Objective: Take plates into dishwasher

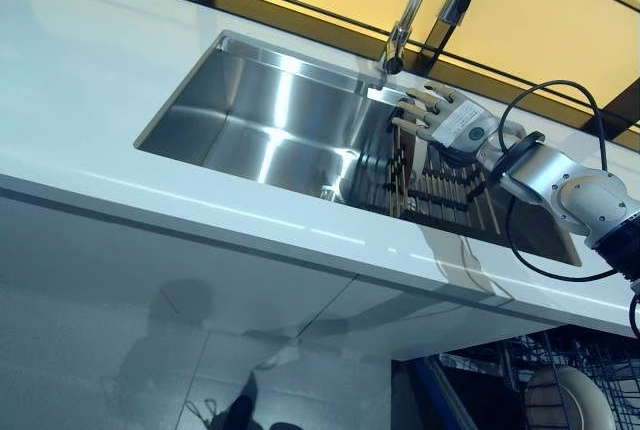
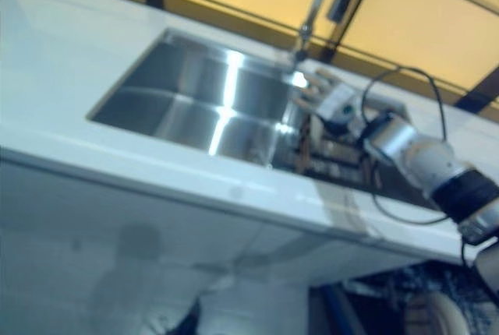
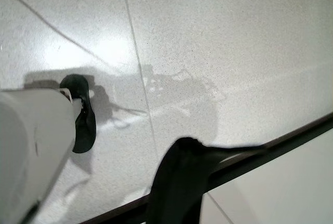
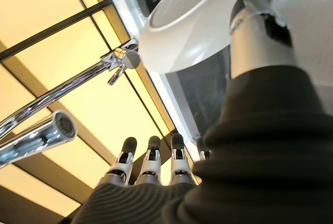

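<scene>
My right hand (image 1: 447,118) hovers over the dish rack (image 1: 440,190) at the right end of the steel sink (image 1: 270,115), just below the tap. Its fingers (image 4: 151,159) are straight and spread, so the hand is open. In the right wrist view a white plate (image 4: 192,31) shows close beside the thumb (image 4: 255,26); whether they touch I cannot tell. Another white plate (image 1: 565,400) stands in the dishwasher's wire basket (image 1: 520,370) at the lower right. Only a dark part of my left hand (image 3: 179,182) shows, above the floor.
The chrome tap (image 1: 412,10) rises right behind my right hand. A white worktop (image 1: 100,70) surrounds the sink, with white cabinet fronts (image 1: 150,280) below. The light tiled floor (image 3: 218,41) lies under my left arm.
</scene>
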